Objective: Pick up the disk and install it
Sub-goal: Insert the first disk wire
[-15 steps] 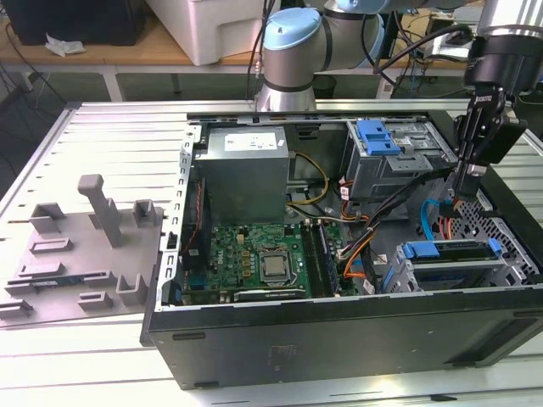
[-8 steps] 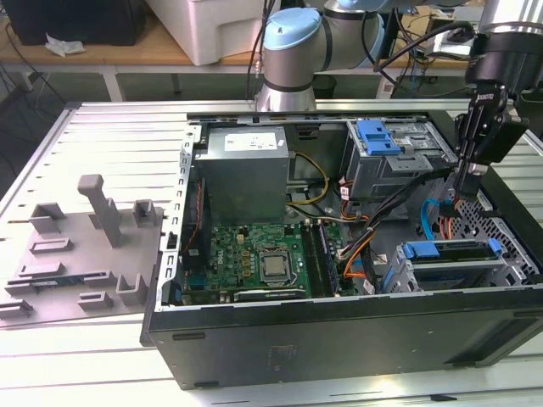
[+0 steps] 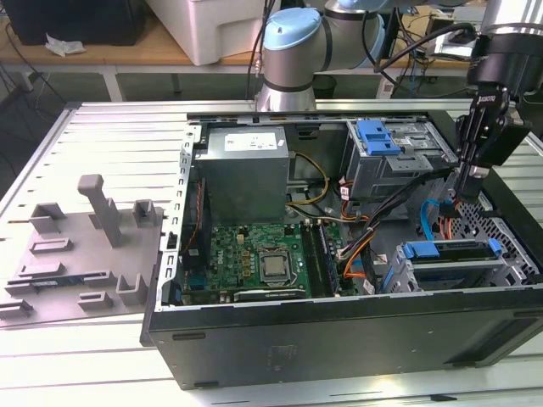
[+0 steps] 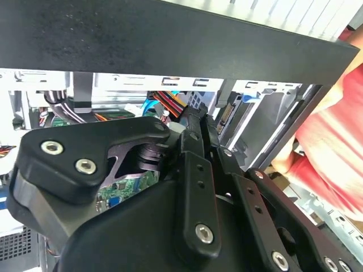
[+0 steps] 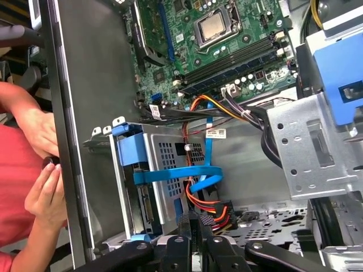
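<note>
Open computer case — motherboard, grey fixture

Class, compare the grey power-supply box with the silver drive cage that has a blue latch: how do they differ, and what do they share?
The power-supply box is plain grey with a white sticker on top; the drive cage is silver with a blue latch. The power-supply box looks bulkier than the drive cage. Both are metal and sit inside the open computer case.

In the case, my hand and the disk are to the exterior view's right of the motherboard; the power supply lies behind it.
</note>
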Robot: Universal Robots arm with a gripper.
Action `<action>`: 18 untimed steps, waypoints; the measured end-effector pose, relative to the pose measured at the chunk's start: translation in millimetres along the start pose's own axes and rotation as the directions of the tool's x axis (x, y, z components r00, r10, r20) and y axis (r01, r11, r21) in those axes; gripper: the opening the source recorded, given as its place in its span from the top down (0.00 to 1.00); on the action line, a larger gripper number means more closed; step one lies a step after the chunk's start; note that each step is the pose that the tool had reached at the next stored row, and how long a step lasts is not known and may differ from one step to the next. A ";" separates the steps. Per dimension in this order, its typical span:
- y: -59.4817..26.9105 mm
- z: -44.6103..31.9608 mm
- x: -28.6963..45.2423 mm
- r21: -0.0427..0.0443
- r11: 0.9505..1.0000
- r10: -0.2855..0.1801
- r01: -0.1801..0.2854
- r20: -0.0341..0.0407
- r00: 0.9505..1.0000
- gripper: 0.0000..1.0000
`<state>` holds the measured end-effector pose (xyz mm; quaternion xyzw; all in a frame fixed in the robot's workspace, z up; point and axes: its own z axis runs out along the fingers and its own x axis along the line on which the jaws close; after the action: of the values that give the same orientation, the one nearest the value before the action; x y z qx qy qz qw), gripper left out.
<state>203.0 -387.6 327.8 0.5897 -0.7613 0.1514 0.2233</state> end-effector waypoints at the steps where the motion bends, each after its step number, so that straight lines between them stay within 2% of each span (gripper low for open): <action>1: -0.1 0.6 1.2 0.000 1.000 0.000 0.000 0.002 1.000 0.83; 7: 1.9 3.7 7.4 -0.002 1.000 -0.002 0.002 0.015 1.000 0.83; 11: 4.7 4.9 10.1 -0.003 1.000 -0.003 0.003 0.026 1.000 0.83; 14: 6.8 6.0 12.7 -0.004 1.000 -0.004 0.004 0.042 0.999 0.83; 16: 7.2 6.7 16.3 -0.006 1.000 -0.006 0.006 0.063 0.998 0.83; 18: 7.1 7.1 19.0 -0.006 1.000 -0.007 0.007 0.076 0.997 0.83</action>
<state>191.1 -405.0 331.8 0.5969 -0.7676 0.1257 0.1968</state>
